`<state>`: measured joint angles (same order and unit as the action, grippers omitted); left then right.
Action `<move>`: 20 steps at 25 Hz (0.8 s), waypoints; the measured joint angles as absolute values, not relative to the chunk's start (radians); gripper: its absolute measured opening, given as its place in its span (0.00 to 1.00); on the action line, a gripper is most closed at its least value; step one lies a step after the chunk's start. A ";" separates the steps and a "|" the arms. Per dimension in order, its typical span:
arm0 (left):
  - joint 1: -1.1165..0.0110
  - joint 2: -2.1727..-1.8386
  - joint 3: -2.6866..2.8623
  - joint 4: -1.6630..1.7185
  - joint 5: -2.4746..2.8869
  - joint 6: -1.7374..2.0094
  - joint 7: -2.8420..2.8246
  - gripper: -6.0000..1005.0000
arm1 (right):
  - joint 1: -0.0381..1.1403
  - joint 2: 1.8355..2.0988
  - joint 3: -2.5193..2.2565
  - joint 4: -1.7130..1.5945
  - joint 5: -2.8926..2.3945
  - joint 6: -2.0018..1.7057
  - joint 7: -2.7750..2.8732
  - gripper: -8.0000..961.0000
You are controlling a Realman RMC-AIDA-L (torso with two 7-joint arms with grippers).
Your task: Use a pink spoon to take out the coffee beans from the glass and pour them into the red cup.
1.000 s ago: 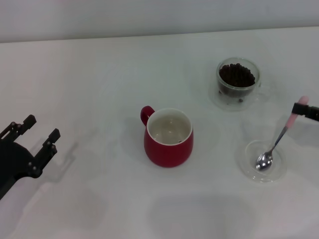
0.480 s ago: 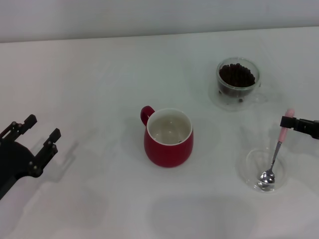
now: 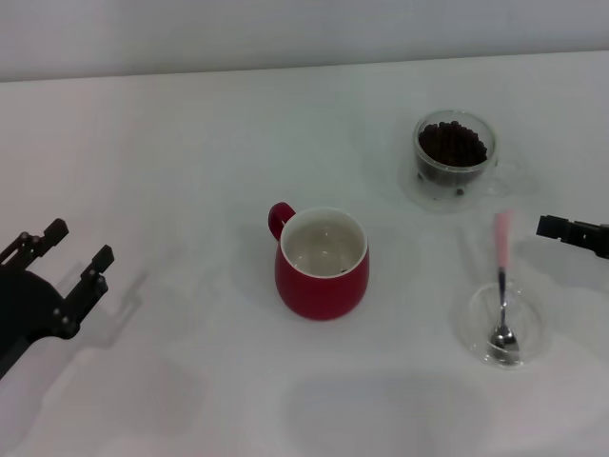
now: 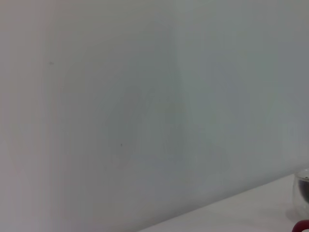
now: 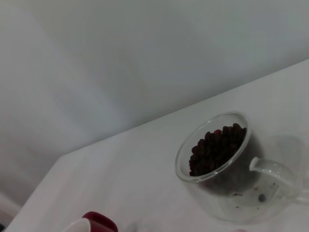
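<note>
Just let go and falling over onto the dish (image 3: 505, 328), the spoon (image 3: 500, 286) is left of the right gripper (image 3: 569, 229), fingers' state indiscernible; the left gripper (image 3: 67, 262), fingers wide, is parked far left.

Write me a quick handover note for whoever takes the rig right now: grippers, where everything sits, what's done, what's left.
Left gripper: open, parked at the table's left edge, holding nothing.
Right gripper: only its tip shows at the right edge, apart from the pink spoon.
The spoon is free and toppling, its bowl in the shallow clear dish.
The glass, far right, is full of coffee beans.
The red cup at centre shows a few beans.
Done: beans scooped and poured, spoon returned to the dish.
Left: draw the right gripper back.
</note>
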<state>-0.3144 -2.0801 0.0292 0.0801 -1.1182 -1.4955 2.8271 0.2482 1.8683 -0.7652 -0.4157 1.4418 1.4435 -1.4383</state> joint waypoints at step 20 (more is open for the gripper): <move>-0.311 -2.080 0.028 0.086 -1.193 -1.497 2.827 0.59 | 0.269 1.898 -0.443 -0.425 1.451 1.405 -1.621 0.22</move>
<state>-0.3105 -2.0800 0.0275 0.0861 -1.1927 -1.4974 2.8271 0.2688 1.8976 -0.4431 -0.4246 1.4510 1.4049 -1.6213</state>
